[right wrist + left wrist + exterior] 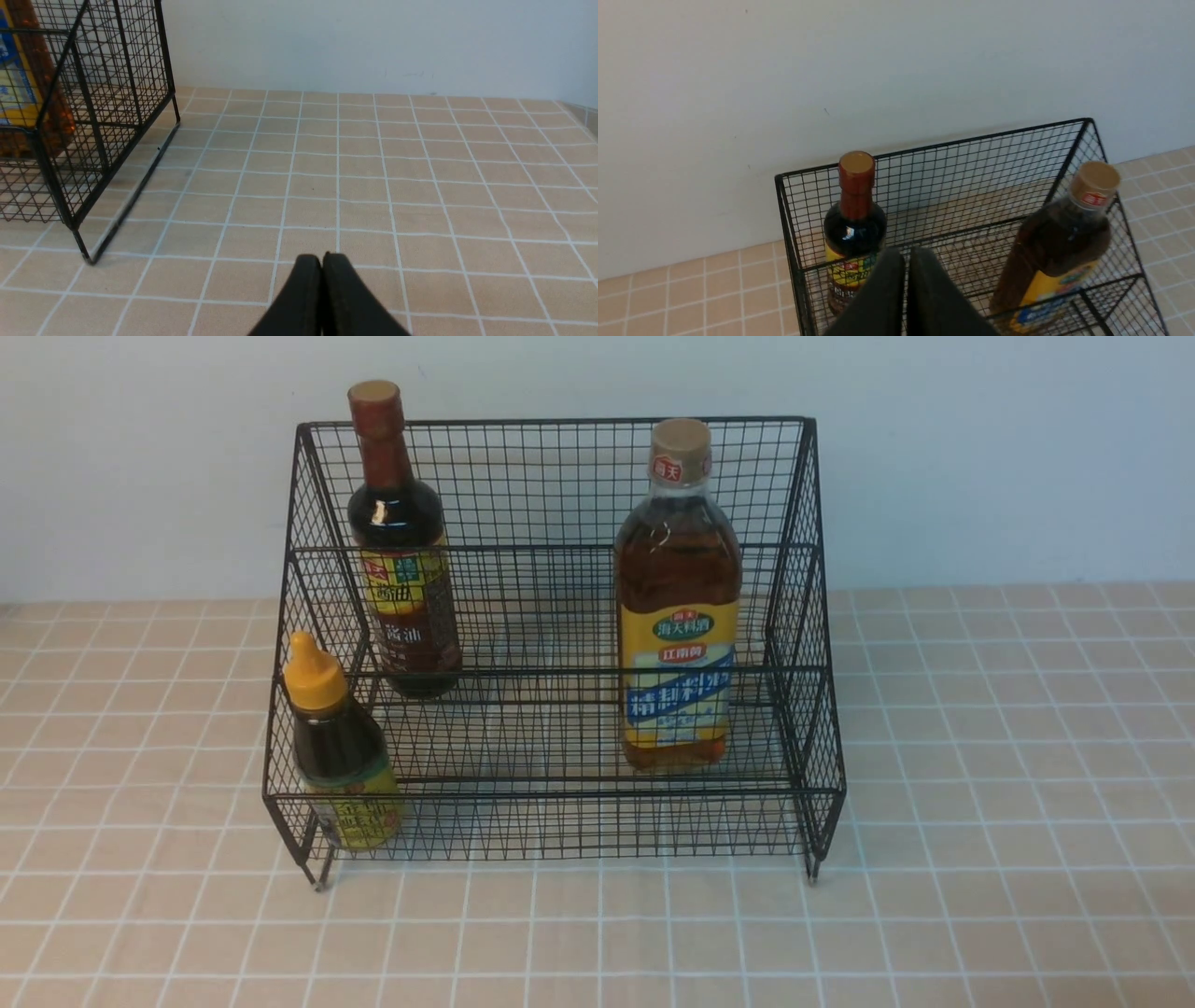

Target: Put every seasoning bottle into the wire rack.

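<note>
Both pincers closed — left pincer (906, 254) above wire rack (934, 144)

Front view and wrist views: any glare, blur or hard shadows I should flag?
Front view: even, soft light, a small glare spot on the dark slim-necked bottle, otherwise sharp. Left wrist view: the gripper is near and soft-edged, the amber bottle slightly blurred. Right wrist view: the wire rack casts only a faint shadow on the table.

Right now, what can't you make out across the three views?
- Small yellow-capped bottle: front view only; outside both wrist views.
- Tall amber bottle: top cut off by the right wrist view's edge.
- Dark slim-necked bottle: base hidden behind the left end effector.
- Arms: absent from front view.
</note>
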